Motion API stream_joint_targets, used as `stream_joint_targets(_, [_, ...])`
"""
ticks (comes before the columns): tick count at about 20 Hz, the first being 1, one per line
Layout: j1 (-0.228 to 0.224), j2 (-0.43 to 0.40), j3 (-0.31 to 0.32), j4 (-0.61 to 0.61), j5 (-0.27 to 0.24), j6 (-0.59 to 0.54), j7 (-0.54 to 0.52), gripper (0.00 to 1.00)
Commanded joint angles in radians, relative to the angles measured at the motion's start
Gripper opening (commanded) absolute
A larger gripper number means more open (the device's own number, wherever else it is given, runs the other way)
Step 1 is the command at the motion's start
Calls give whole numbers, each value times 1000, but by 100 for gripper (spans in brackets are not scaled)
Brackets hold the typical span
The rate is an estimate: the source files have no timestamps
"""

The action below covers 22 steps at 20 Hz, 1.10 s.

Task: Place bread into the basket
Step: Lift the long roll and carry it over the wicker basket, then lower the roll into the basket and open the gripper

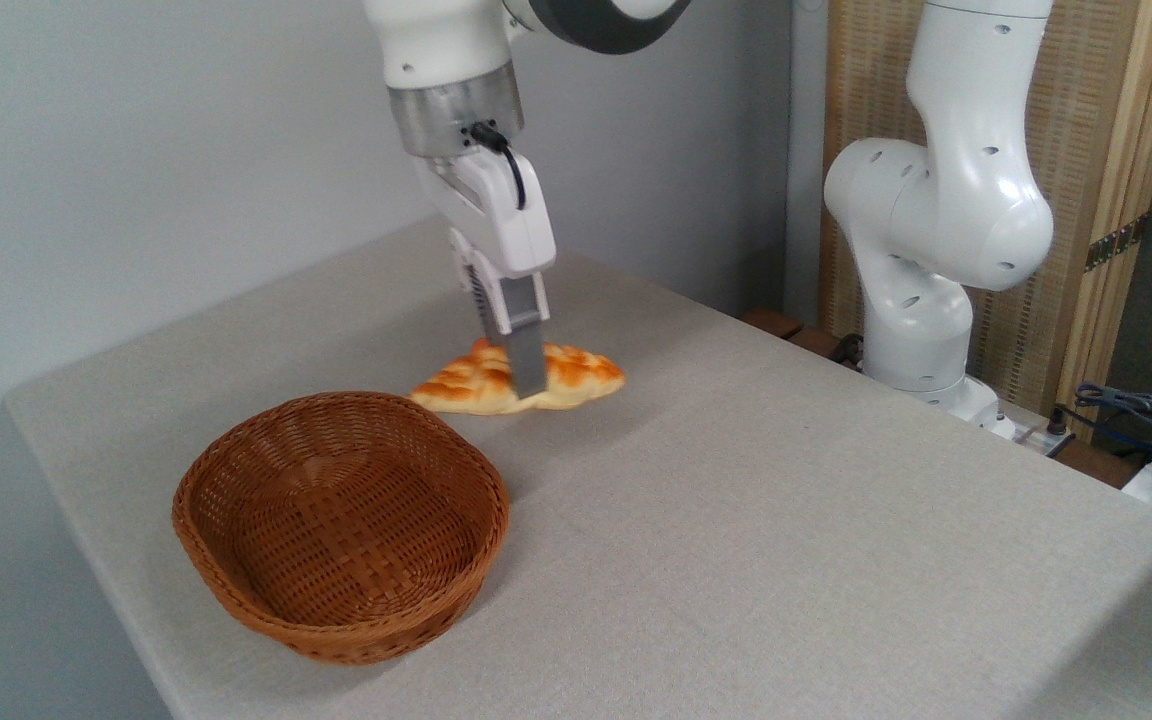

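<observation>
1. In the middle of the frame, a bit toward the top, there's the bread (521,379), with the gray table (786,520) around it. It's long, w/ pointy ends and an orange crust.
2. The gripper (524,385) comes down from the top of the frame and sits right at the middle of the bread. One gray finger (526,355) shows in front of the loaf. The other is hidden behind it.
3. I can't tell if the fingers are squeezing the bread yet or are just set around it. I also can't tell if the loaf is lifted or resting on the table.
4. The basket (206,545) is in the lower left of the frame, near the bread but not touching it. It's brown, woven and has nothing inside.
5. So the task looks like it's at the grasping or the carrying step, I can't tell which. Nothing is in the basket yet.
6. Left to do, I think: grip and lift the bread if that isn't done yet, move it toward the lower left over the basket, then let go.
</observation>
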Motion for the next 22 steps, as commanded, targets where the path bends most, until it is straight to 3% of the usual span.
stream_joint_targets(1, [-13, 123, 8, 117, -32, 80, -86, 26])
stream_joint_targets(4, [-17, 165, 5, 117, -25, 232, -252, 27])
stream_joint_targets(9, [-17, 212, -1, 117, -15, 355, -317, 31])
stream_joint_targets(11, [-17, 222, -3, 112, 17, 361, -310, 46])
stream_joint_targets(12, [-22, 231, -6, 111, 41, 361, -308, 63])
stream_joint_targets(16, [-47, 284, -23, 106, 118, 362, -313, 85])
stream_joint_targets(17, [-47, 285, -21, 99, 118, 362, -314, 97])
stream_joint_targets(22, [-45, 285, -21, 91, 118, 362, -309, 100])
